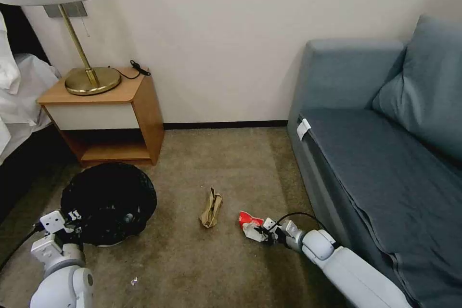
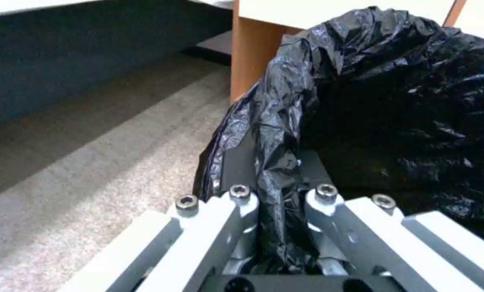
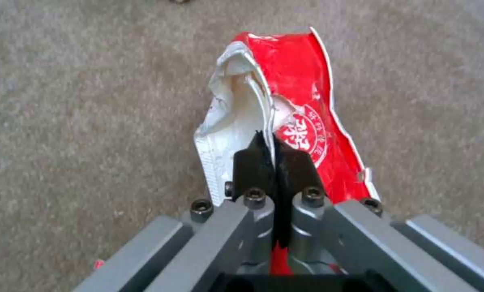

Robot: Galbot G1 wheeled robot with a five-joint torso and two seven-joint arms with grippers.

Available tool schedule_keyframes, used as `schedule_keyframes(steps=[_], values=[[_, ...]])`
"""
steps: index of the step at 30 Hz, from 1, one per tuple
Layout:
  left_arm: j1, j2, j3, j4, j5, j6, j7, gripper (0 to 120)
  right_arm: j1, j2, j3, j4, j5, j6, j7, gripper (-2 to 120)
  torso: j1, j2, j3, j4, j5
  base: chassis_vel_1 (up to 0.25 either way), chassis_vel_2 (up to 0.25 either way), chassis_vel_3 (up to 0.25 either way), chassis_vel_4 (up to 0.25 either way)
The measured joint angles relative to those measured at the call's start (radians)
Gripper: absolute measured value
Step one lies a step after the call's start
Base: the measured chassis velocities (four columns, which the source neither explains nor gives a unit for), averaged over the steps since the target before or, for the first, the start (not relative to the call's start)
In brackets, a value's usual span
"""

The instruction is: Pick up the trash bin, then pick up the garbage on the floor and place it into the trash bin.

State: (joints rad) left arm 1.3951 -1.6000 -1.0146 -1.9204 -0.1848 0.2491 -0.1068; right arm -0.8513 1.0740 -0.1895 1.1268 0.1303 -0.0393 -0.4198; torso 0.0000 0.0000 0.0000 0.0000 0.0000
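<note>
Presently between a wooden nightstand (image 1: 120, 115) and a blue-grey sofa (image 1: 385, 154): one trash bin (image 1: 109, 202), round, lined with a crinkled black bag (image 2: 393, 101) folded over its rim, held up off the carpet just in front of the nightstand's lower shelf. Left gripper (image 1: 73, 216), at the bin's near edge, is clamped on the bag-covered rim; the left wrist view shows its fingers (image 2: 240, 162) closed on either side of the fold of black plastic. One crushed red-and-white carton (image 1: 250, 224), lying on the carpet close to the sofa's front edge. Right gripper (image 1: 267, 234), low over the floor at the carton's near end, pinches the carton's torn edge; in the right wrist view the black fingertips (image 3: 253, 162) are pressed together with the white and red card (image 3: 301, 81) caught between them. One crumpled tan-brown scrap (image 1: 211, 208), loose on the carpet between the bin and the carton, touching neither. One very small pale fragment (image 1: 134, 281) on the carpet nearer the robot, kind not discernible. On the nightstand top: a brass lamp (image 1: 91, 77) with a pale shade, and a black cable (image 1: 137, 68). White bedding (image 1: 19, 91) hangs beside the nightstand at the far left.
</note>
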Motion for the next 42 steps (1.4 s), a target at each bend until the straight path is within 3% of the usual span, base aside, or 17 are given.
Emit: schedule_keyframes(steps=[5,7,8,15,17,20,29,42], values=[[-0.002,-0.005,0.016,0.005,0.009,0.000,0.000,4,0.012,0.009,-0.013,0.027,0.027,0.050,0.071,0,0.000,0.000,0.000,-0.0003,0.0000,0.000,0.000,0.000,0.000],[0.000,-0.007,0.025,0.007,0.017,0.000,0.000,4,0.081,0.027,-0.069,0.116,0.103,0.074,0.180,0,0.000,0.000,0.000,-0.0006,0.0000,0.000,0.000,0.000,0.000],[0.000,-0.007,0.025,0.007,0.017,0.000,0.000,4,0.081,0.027,-0.069,0.116,0.103,0.074,0.180,0,0.000,0.000,0.000,-0.0006,0.0000,0.000,0.000,0.000,0.000],[0.000,-0.008,0.033,0.007,0.026,0.000,-0.002,4,0.307,0.091,-0.242,0.300,0.310,0.050,0.391,0,0.000,0.000,0.000,0.0002,-0.0003,0.000,0.000,0.000,0.000],[-0.002,-0.008,0.036,0.007,0.027,0.000,-0.002,4,0.427,0.142,-0.339,0.353,0.395,0.019,0.486,0,0.000,0.000,0.000,0.0000,-0.0004,0.000,0.000,0.000,0.000],[-0.003,-0.008,0.040,0.007,0.028,0.000,-0.004,4,0.539,0.200,-0.430,0.362,0.438,-0.003,0.546,0,0.000,0.000,0.000,0.0003,-0.0004,0.000,0.000,0.000,0.000],[-0.006,-0.008,0.047,0.013,0.028,-0.003,-0.012,4,0.616,0.311,-0.560,0.314,0.459,-0.020,0.598,0,0.000,0.000,0.000,0.0000,-0.0003,0.000,0.000,0.000,0.000],[-0.009,-0.008,0.054,0.026,0.027,-0.011,-0.022,4,0.575,0.406,-0.644,0.285,0.446,-0.037,0.611,0,0.000,0.000,0.000,0.0000,-0.0002,0.000,0.000,0.000,0.000]])
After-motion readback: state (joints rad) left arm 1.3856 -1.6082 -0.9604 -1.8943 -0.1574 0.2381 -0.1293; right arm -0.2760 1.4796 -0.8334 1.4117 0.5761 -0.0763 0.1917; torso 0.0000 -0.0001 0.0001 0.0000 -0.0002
